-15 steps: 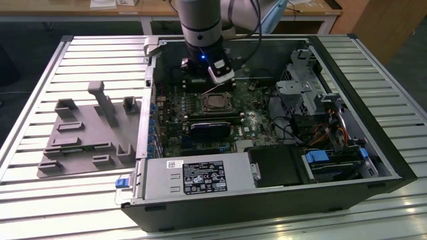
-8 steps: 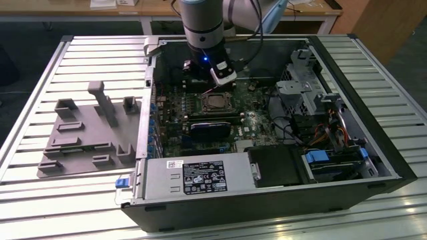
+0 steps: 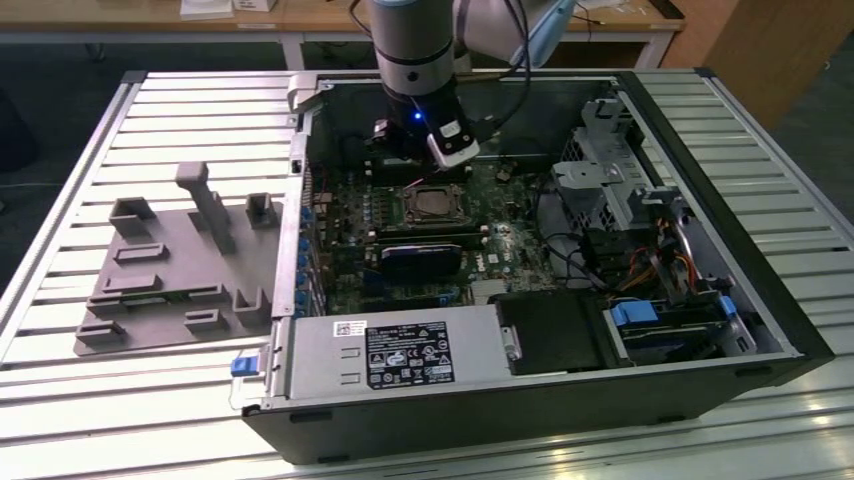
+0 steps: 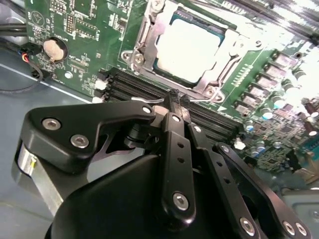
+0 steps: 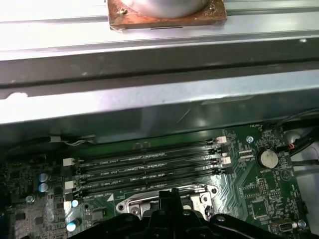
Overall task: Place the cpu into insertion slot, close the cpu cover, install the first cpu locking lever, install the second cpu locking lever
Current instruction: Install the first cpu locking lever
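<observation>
The cpu point(image 4: 192, 50) is lying flat, metal top facing up, under the cpu cover point(image 4: 144, 42); the arm point(image 3: 414, 50) is hanging vertically, gripper point(image 4: 176, 99) pinched shut just beside it.

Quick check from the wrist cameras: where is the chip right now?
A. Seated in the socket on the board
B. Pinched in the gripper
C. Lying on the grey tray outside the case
A. In the second wrist view the chip lies flat on the green board inside the silvery frame, and the gripper is shut with nothing in it.
</observation>
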`<state>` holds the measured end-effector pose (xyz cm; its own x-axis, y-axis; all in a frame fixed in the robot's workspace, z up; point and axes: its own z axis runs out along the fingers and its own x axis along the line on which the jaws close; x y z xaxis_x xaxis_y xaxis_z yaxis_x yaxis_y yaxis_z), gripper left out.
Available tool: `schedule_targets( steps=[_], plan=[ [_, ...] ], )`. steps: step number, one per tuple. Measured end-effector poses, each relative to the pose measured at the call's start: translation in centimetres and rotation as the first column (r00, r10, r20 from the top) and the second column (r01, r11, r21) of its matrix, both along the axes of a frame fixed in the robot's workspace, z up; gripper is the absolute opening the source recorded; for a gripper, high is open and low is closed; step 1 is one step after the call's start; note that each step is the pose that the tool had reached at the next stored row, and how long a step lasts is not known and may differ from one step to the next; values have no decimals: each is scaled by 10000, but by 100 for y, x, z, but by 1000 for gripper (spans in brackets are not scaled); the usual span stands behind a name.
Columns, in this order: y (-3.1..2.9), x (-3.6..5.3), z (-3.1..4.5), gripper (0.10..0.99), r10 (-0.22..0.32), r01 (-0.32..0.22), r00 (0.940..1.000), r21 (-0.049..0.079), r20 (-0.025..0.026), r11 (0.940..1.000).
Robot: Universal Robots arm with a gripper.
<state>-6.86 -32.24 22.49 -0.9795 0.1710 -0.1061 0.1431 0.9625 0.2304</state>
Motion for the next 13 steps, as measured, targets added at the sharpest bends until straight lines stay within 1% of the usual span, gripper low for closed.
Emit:
schedule_targets(
  steps=[5,8,13],
  plan=[
    [35,45,-10,102,-224,224,9997,-3,0,9997],
    [57,56,-14,102,-319,319,9995,-8,-1,9995],
    [123,58,-25,102,-395,395,9992,-8,1,9992]
  ],
)
